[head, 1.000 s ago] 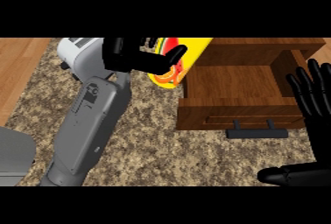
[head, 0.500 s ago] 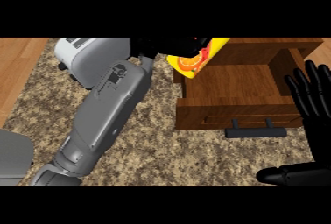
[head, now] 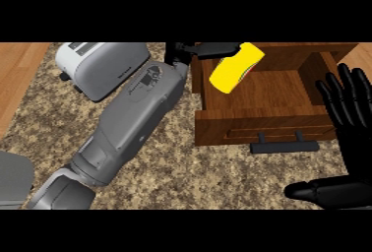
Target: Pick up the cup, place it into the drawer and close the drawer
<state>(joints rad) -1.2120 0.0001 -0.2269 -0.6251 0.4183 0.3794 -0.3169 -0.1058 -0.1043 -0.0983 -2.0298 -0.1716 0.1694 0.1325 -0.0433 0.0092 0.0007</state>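
We've got the yellow cup (head: 234, 73) pinched in our left hand (head: 205, 49), tilted over the open wooden drawer (head: 270, 125), nothing inside yet. Right hand (head: 350, 114) rests open beside it.

The left hand (head: 200, 49) sits at the view's top edge, so most of its palm is cut off. Its fingers cover the upper end of the yellow cup (head: 234, 73). The drawer (head: 269, 125) shows its back wall below that same edge. The toaster (head: 102, 66) is clipped at the top, and the right hand (head: 349, 147) runs off the right edge.
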